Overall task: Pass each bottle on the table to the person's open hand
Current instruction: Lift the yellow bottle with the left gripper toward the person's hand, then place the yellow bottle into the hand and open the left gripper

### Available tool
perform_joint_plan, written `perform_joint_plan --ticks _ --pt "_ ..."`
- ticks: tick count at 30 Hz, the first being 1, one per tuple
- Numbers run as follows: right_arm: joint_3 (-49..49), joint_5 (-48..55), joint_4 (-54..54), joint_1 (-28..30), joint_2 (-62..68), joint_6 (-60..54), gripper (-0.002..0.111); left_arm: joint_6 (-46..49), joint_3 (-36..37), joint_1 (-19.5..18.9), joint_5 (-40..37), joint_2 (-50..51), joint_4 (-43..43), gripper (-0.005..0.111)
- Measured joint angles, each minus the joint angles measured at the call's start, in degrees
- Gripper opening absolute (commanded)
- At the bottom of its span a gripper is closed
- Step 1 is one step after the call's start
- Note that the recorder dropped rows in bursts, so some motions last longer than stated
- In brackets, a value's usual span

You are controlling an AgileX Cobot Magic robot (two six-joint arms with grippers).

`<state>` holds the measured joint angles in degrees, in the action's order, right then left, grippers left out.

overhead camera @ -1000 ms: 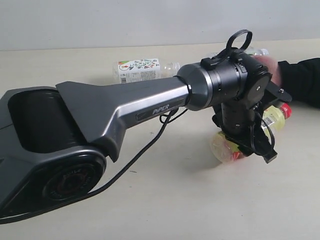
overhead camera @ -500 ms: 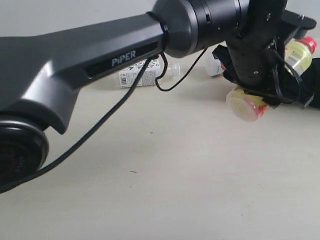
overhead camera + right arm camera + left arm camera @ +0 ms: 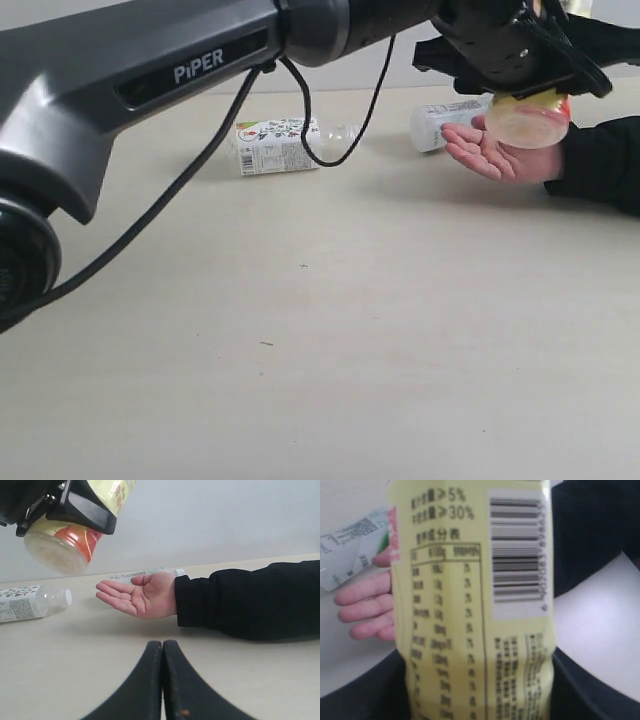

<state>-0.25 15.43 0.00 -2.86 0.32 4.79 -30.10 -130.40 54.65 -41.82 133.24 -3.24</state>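
My left gripper (image 3: 535,80) is shut on the yellow bottle (image 3: 527,120) and holds it in the air just above the person's open hand (image 3: 495,155), which rests palm up on the table (image 3: 300,350). In the left wrist view the yellow bottle (image 3: 470,605) fills the middle, with the hand's fingers (image 3: 365,605) behind it. One white-green bottle (image 3: 285,143) lies on its side at the back of the table. Another white-green bottle (image 3: 445,120) lies just behind the hand. My right gripper (image 3: 162,647) is shut and empty, low over the table, facing the hand (image 3: 142,595).
The person's black sleeve (image 3: 600,165) lies across the table's right side. My left arm (image 3: 200,60) spans the top of the exterior view, with a black cable (image 3: 200,170) hanging from it.
My left gripper has carried the yellow bottle up off the table to just above the hand. The hand now lies open, palm up. The right gripper has stayed shut.
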Motion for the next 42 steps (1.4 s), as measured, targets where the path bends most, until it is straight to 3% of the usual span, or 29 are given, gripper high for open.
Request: perform_joint_plan --ticks 4,11,26,42 --pt "0.0 0.0 0.0 0.0 0.0 0.0 0.0 -1.41 0.0 -2.87 0.67 0.0 3.24 0.0" --pt "0.0 0.0 0.0 0.0 0.0 0.0 0.0 2.76 -0.14 -7.36 5.66 1.26 17.75 0.0" --pt "0.0 0.0 0.0 0.0 0.0 0.0 0.0 4.03 -0.16 -7.35 17.72 10.81 29.41 0.0" --pt "0.0 0.0 0.0 0.0 0.0 0.0 0.0 4.03 -0.16 -7.35 20.98 15.71 32.92 0.0"
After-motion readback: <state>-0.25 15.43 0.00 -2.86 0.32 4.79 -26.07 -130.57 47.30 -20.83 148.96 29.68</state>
